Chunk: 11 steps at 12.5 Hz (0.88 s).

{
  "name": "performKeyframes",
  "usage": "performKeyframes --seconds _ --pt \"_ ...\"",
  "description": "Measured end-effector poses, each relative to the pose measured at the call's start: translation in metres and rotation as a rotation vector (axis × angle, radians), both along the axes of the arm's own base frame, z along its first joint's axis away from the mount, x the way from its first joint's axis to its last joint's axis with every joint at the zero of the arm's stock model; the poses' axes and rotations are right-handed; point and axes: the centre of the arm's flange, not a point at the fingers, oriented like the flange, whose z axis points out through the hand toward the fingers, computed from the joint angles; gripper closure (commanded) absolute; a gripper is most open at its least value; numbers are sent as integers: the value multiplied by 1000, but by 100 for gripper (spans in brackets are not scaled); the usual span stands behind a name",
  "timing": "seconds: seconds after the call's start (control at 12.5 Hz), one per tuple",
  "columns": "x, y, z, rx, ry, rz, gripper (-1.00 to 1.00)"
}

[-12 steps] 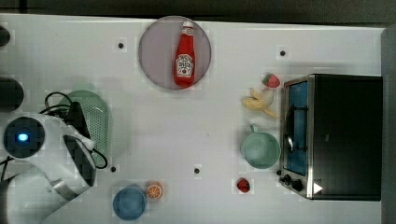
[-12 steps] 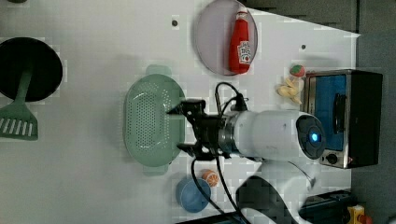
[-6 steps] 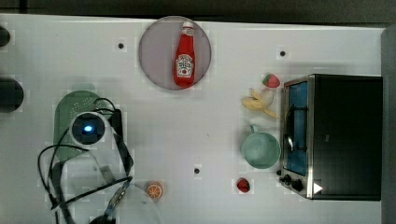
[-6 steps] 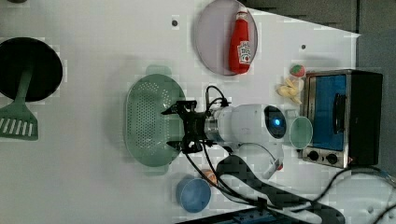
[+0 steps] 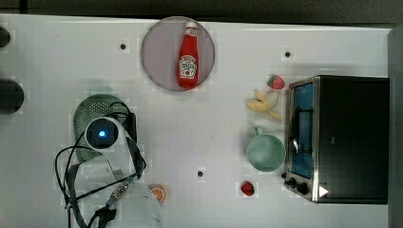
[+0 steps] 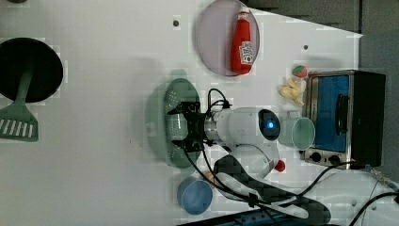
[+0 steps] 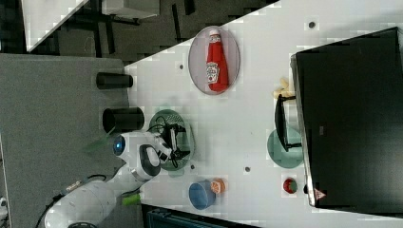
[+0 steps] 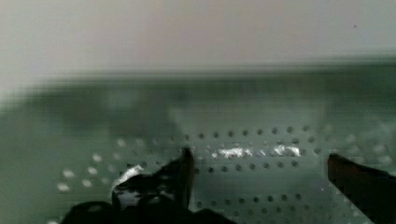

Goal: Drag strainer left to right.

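At the left-centre of the top view you have the pale mint-green perforated plastic oval strainer (image 5: 88,110), partly covered by the white arm's wrist with its glowing blue light. In the left view, the strainer (image 6: 162,122) sits just left of the frame's middle, and the black two-fingered gripper (image 6: 184,126) hangs over its dotted floor with the jaws spread wide, nothing between them. In the wrist view, two dark fingertips (image 8: 184,163) stand well apart over the holed bottom of the strainer (image 8: 261,140); whether they touch it you cannot tell.

Around it, in the top view:
- round grey plate (image 5: 157,61) at upper centre, with a red ketchup bottle (image 5: 187,59) lying on it
- round mint-green mug (image 5: 265,152) at right of centre, just beside the black toaster oven with the blue door (image 5: 347,137)
- peeled banana (image 5: 262,104) and small strawberry (image 5: 275,81) above the mug
- orange slice (image 5: 157,192) at lower centre

In the left view, a small blue bowl (image 6: 194,197) lies below the strainer, and a green slotted spatula (image 6: 19,120) at far left.
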Motion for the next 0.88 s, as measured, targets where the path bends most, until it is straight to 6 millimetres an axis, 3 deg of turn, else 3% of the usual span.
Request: performKeyframes --seconds 0.16,0.4,0.64,0.88 --pt "-2 3 2 -3 2 9 -100" --pt "10 -5 17 -9 -36 -5 -100" --pt "19 -26 15 -39 -51 -34 -100" --pt "27 -59 8 -75 -37 -87 -100"
